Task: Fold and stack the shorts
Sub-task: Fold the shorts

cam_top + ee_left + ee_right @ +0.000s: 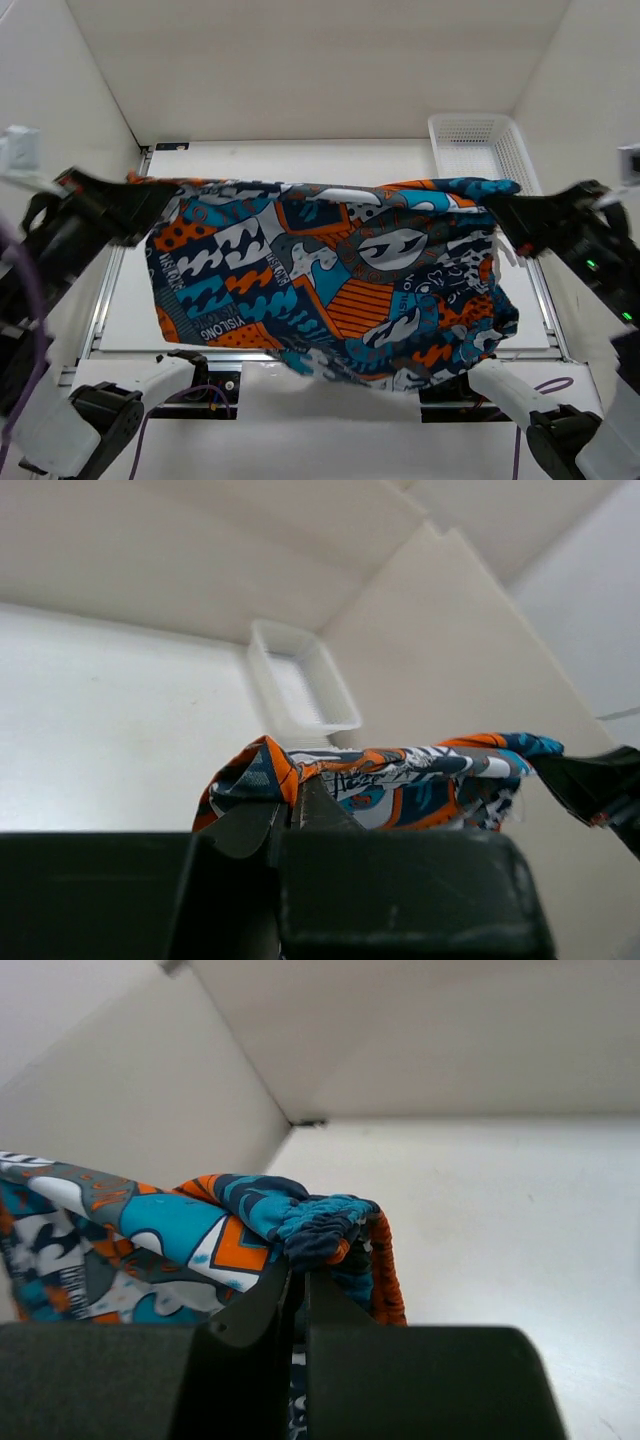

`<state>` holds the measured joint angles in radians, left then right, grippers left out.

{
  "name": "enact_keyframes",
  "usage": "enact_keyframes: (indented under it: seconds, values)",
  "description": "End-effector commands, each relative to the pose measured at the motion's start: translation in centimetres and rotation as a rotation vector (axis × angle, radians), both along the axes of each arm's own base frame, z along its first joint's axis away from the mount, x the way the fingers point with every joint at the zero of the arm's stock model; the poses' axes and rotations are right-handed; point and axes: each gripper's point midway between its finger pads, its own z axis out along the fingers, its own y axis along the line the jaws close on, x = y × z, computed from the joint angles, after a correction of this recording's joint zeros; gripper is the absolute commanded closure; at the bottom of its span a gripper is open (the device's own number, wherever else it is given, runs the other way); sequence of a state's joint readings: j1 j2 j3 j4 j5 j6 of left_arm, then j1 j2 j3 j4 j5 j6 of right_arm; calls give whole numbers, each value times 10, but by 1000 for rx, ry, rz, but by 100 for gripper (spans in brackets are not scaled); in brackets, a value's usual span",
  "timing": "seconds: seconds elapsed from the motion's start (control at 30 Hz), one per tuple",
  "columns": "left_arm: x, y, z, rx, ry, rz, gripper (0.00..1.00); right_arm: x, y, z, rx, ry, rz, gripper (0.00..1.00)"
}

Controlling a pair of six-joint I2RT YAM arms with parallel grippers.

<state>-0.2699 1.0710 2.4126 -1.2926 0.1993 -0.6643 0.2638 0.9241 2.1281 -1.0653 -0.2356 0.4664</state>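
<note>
The shorts (330,280), printed in blue, orange, white and grey, hang spread out in the air between my two arms, above the table. My left gripper (140,205) is shut on the upper left corner of the shorts (380,780); the jaws pinch the cloth at its orange edge. My right gripper (505,215) is shut on the upper right corner, where the gathered elastic waistband of the shorts (320,1222) bunches over the fingertips. The lower edge of the shorts sags toward the near table edge.
A white plastic mesh basket (480,150) stands at the back right of the white table (300,160); the basket (300,680) also shows in the left wrist view. White walls enclose the table on the left, back and right.
</note>
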Motion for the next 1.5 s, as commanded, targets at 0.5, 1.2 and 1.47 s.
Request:
enact_keyframes:
  seconds: [0.5, 1.2, 1.47]
  values:
    - [377, 55, -212, 230, 559, 343, 90, 316, -1, -286, -340, 598, -394, 100]
    - [320, 23, -291, 293, 761, 196, 90, 398, 25, -355, -347, 785, -216, 100]
    - [220, -21, -354, 313, 908, 118, 90, 369, 10, -368, -414, 847, -213, 100]
